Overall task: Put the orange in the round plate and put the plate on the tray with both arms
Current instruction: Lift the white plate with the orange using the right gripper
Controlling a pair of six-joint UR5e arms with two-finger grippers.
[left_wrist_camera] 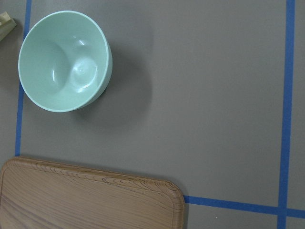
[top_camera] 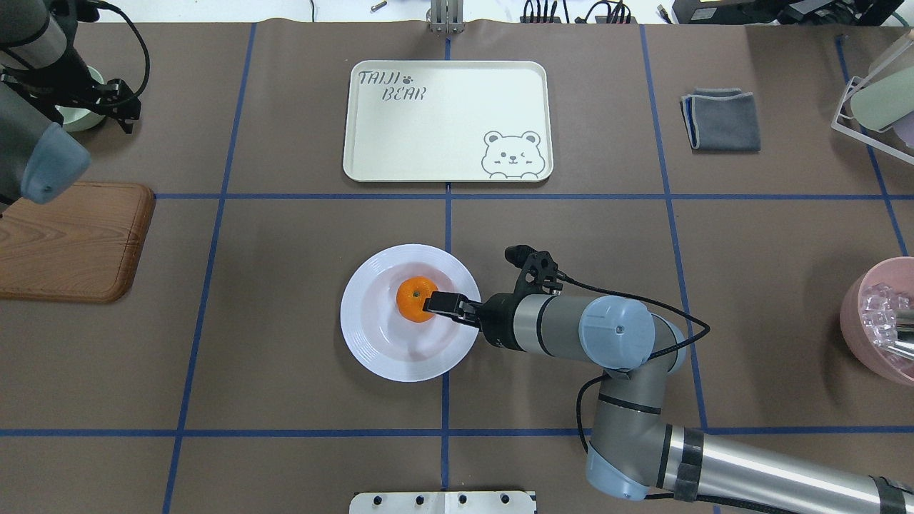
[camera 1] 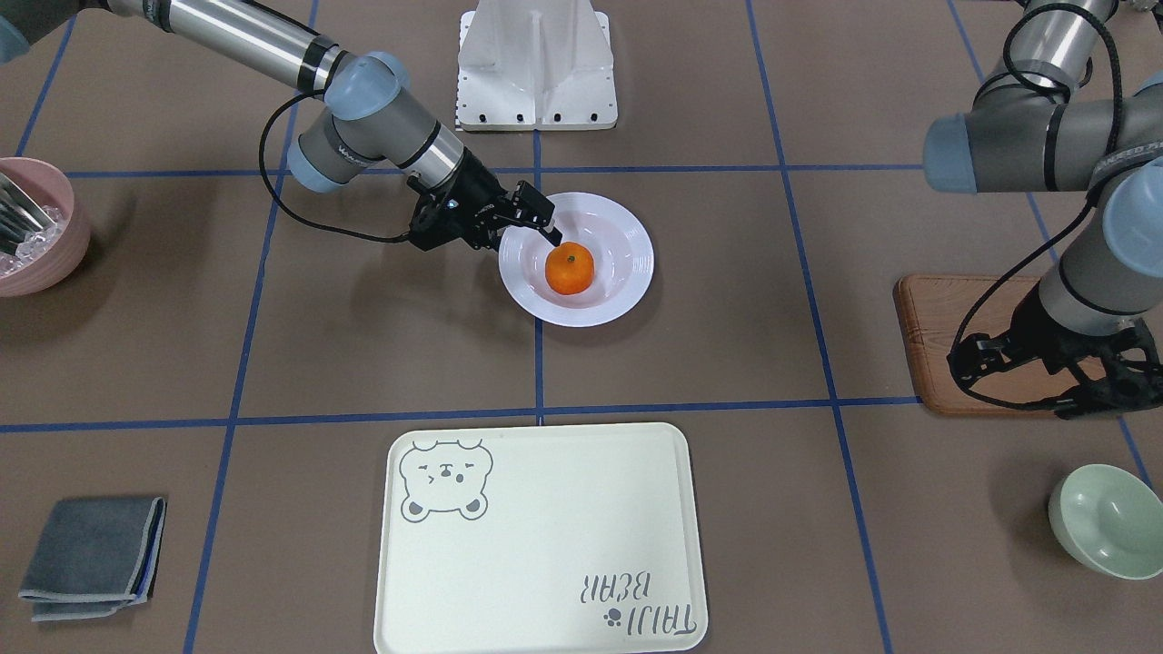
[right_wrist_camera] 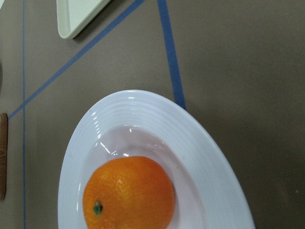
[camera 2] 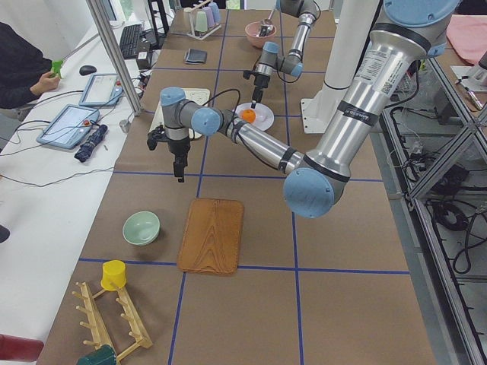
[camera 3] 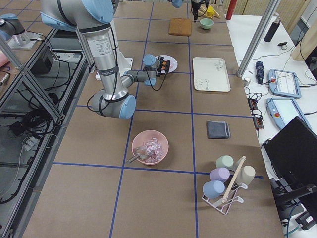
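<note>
One each: orange (camera 1: 570, 268), round plate (camera 1: 641, 263), tray (camera 1: 545, 545), green bowl (camera 1: 1108, 522), pink bowl (camera 1: 45, 263).

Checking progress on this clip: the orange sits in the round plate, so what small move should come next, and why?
Probably ease the right gripper back from the orange to the rim of the round plate on its own side. The orange already lies in the plate's centre, the plate stands short of the tray, and the left gripper hangs far off near the wooden board.
</note>
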